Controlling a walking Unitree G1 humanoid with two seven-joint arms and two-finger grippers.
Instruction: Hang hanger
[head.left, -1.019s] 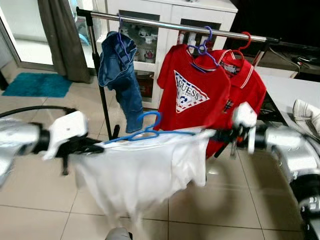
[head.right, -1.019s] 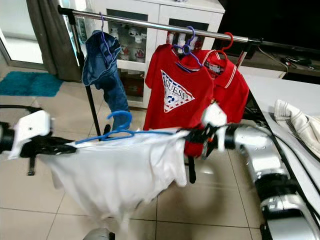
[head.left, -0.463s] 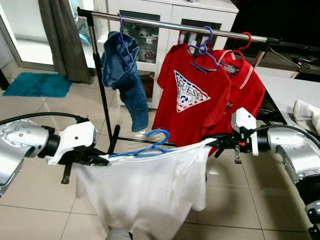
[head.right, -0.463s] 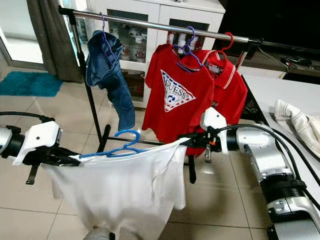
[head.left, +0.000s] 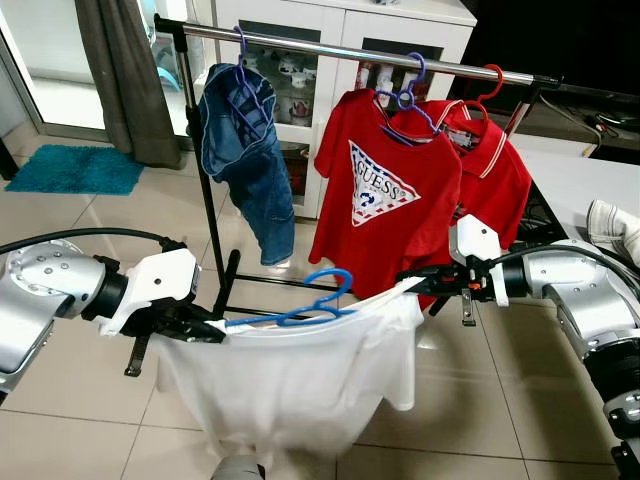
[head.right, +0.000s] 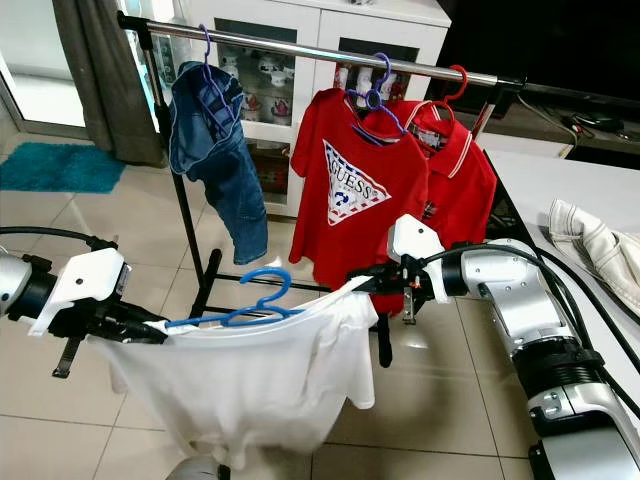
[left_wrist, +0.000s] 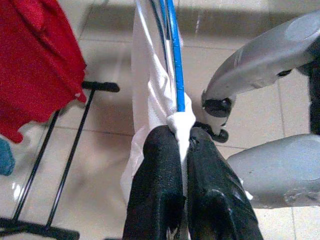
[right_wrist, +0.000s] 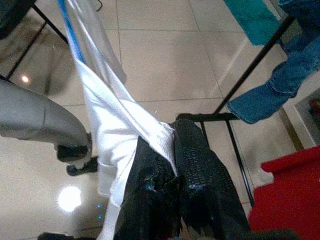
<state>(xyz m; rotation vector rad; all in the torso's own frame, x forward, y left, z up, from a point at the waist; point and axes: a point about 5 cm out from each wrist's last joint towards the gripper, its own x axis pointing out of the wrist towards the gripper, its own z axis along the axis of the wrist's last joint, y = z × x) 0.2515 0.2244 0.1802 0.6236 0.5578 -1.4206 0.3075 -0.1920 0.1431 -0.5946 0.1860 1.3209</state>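
Left eye view: both silver arms reach forward and inward, roughly level, with a white shirt (head.left: 300, 375) on a blue hanger (head.left: 295, 305) stretched between them. The left gripper (head.left: 212, 327), at about 8 o'clock in the scene, points toward 3 o'clock; in the left wrist view its two black fingers (left_wrist: 157, 170) are pinched narrow on the shirt's shoulder cloth at the hanger's end, the blue wire running straight out from between them. The right gripper (head.left: 415, 282), near 3 o'clock, points toward 9 o'clock from a bent forearm; in the right wrist view its fingers (right_wrist: 192, 150) are closed tight on the shirt's other shoulder.

The hanger's hook stands up at the picture's centre, below and apart from the steel rail (head.left: 350, 48) of the clothes rack, which crosses the top at 12 o'clock. On that rail hang blue jeans (head.left: 245, 150) toward 11 o'clock, a red printed T-shirt (head.left: 385, 195) at the middle and a red polo shirt (head.left: 500, 175) just beside it toward 1 o'clock. The white shirt droops loosely over the tiled floor (head.left: 80, 420).
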